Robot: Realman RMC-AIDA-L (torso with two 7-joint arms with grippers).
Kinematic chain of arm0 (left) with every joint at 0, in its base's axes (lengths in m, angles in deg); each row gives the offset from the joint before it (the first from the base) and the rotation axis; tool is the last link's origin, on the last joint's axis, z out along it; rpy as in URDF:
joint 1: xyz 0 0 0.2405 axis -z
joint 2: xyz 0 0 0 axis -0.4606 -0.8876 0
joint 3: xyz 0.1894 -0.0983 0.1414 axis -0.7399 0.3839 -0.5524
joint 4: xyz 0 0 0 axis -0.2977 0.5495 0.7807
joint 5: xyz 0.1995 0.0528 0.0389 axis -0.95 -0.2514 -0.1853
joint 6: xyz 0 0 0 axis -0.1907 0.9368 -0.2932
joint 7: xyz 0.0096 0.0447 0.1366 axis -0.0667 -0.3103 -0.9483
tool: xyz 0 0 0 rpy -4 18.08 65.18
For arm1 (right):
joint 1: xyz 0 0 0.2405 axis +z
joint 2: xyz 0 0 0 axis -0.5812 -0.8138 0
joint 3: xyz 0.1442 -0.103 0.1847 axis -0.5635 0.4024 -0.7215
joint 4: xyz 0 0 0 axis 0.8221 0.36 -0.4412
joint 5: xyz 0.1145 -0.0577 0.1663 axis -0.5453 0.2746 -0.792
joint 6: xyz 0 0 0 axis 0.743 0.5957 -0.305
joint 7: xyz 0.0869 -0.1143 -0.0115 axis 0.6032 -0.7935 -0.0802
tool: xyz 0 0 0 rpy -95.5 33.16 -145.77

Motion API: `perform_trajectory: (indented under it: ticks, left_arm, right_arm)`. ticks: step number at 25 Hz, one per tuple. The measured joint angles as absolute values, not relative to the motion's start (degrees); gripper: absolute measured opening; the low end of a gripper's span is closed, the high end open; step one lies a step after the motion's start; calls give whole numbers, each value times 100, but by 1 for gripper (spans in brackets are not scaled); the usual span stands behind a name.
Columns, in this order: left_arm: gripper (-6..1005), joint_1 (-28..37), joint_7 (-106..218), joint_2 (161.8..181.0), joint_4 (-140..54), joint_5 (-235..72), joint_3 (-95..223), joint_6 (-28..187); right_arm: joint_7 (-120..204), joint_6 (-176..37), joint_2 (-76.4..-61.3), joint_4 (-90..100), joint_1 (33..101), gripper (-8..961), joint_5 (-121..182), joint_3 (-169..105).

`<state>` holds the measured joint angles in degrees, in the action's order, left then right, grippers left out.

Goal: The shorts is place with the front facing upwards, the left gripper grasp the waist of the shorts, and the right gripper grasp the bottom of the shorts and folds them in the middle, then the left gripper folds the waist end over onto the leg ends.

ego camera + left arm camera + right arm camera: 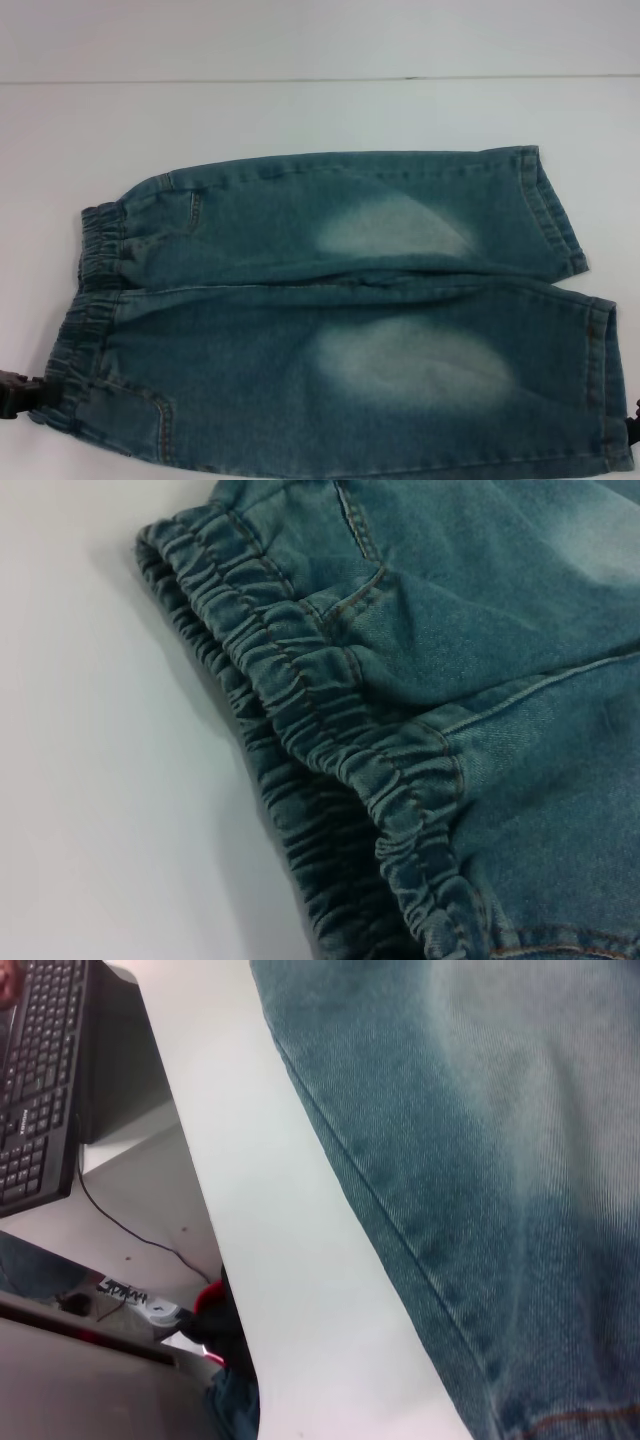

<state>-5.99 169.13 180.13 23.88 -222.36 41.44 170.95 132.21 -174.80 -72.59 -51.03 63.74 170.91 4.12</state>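
The blue denim shorts (pixel 340 320) lie flat on the white table, with a pale faded patch on each leg. The ruffled elastic waist (pixel 90 290) is at the left and the two stitched leg ends (pixel 590 300) are at the right. My left gripper (pixel 22 393) shows as a black piece touching the near corner of the waist. The left wrist view is filled by the gathered waist (pixel 330 730) and a pocket seam. Only a sliver of my right gripper (pixel 634 428) shows, beside the near leg end. The right wrist view shows a leg seam of the shorts (pixel 480 1140).
The white table (pixel 300 110) stretches behind the shorts to a back edge. In the right wrist view the table's edge (pixel 260 1260) drops off to another desk with a black keyboard (pixel 35 1080) and a cable, and a person's shoe below.
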Motion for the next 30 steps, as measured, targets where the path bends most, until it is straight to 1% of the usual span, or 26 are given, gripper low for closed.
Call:
perform_trajectory:
  ticks: [4,15,20,26,30]
  left_arm:
    - [80,-609,16913,18013,2379,-22236,4123,17090]
    - [80,-620,16913,18013,2360,-22245,4082,17070]
    - [80,-631,16913,18021,2351,-22245,4082,17090]
    - [79,-635,16913,18018,2240,-22245,4082,17119]
    - [80,-633,16914,17999,2202,-22244,4120,17121]
  right_arm:
    - [13146,-17480,-7271,-5099,6387,850,17081,318]
    - [13082,-17403,-7269,-5046,6410,617,17088,351]
    - [12981,-17353,-7281,-5042,6410,354,17088,360]
    - [12856,-17275,-7331,-5044,6410,177,17081,269]
    - [12847,-17198,-7357,-5056,6401,98,17080,268]
